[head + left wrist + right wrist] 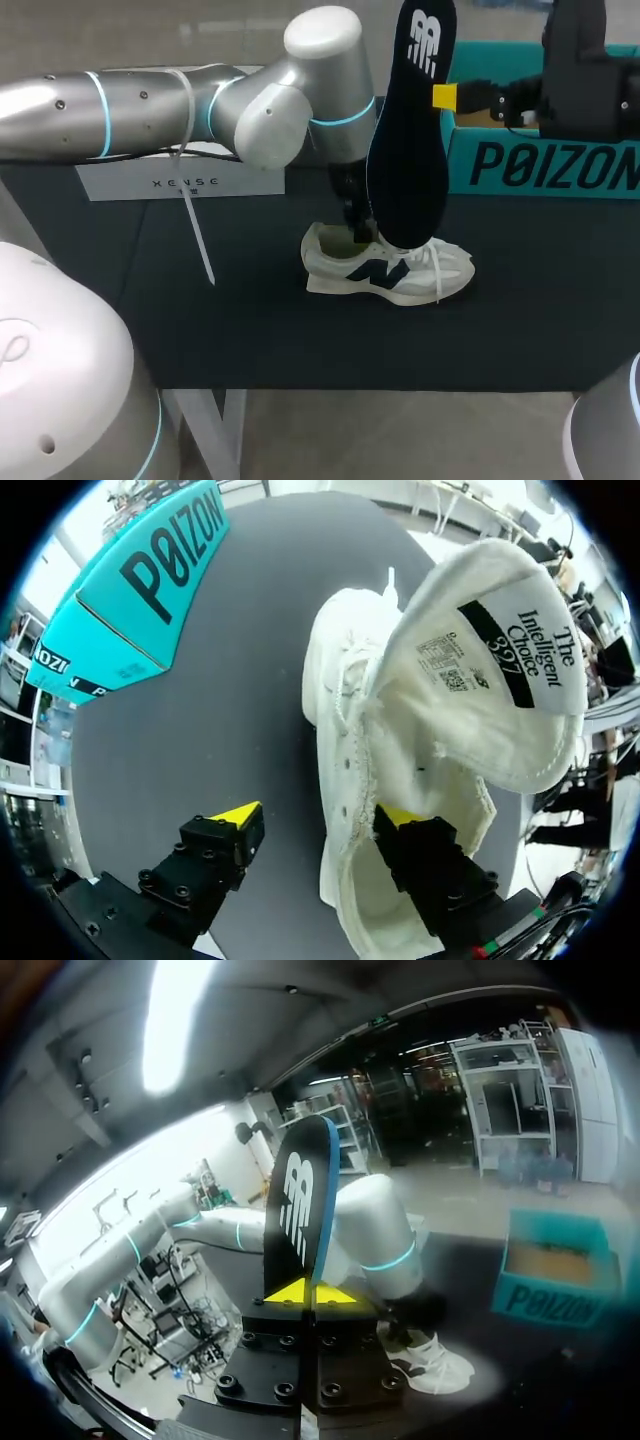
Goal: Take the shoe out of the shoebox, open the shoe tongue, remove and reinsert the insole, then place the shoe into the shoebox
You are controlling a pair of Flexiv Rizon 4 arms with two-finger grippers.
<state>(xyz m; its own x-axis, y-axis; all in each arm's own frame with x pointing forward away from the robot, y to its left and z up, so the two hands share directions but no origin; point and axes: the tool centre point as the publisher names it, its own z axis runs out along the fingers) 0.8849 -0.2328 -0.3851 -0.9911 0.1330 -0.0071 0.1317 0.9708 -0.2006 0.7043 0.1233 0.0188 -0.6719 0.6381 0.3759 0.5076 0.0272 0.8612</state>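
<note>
Head view: your left arm (200, 105) comes in over the dark tabletop (250, 320) and drops straight down onto the white shoe (385, 270), which lies on its sole under the left jaws, heel toward that arm, toe pointing away. Left wrist view: left jaws are spread, not pinching anything. One finger (405, 825) sits inside the shoe's mouth, the other finger (235, 825) hangs outside over bare tabletop, apart from the shoe's side wall. The tongue (490, 670) is folded forward ahead of those jaws, with its labelled underside showing. Your right arm (580, 70) holds the dark insole (405, 150) upright, and the right jaws are pinching it by one long edge near its middle. In the right wrist view both yellow tips are pressed against it, with the insole standing up ahead of them. Its lower end hangs down right over the shoe by the left jaws; you cannot tell whether it touches. The teal shoebox (540, 165) stands open just below and behind the right jaws, well beyond the shoe.
</note>
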